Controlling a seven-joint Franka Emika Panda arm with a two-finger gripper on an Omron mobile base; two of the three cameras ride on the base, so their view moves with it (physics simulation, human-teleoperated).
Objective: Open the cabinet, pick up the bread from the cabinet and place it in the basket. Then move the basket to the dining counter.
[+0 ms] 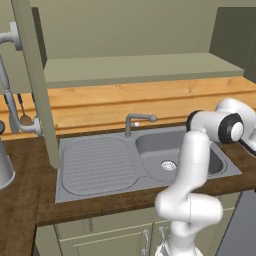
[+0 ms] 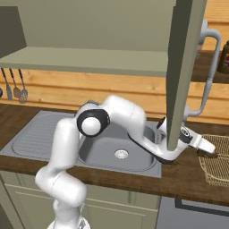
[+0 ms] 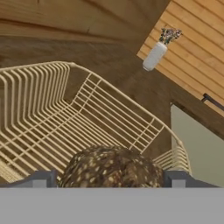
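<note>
Holding the bread (image 3: 111, 168), a brown speckled loaf, pinched between both fingertips (image 3: 40, 179) of the gripper (image 2: 206, 151), directly over the open basket (image 3: 65, 118). Reaching rightward past the open cabinet door (image 2: 183, 71), above the basket's near rim on the dark wood worktop (image 2: 179, 176) beside the grey sink (image 2: 118, 154). Showing a small white vase (image 3: 155, 54) farther along the worktop.

A grey sink (image 1: 150, 162) with a silver tap (image 1: 136, 121) sits below me; utensils (image 2: 13, 87) hang on the wall, a white vase (image 3: 155, 54) stands beyond.
</note>
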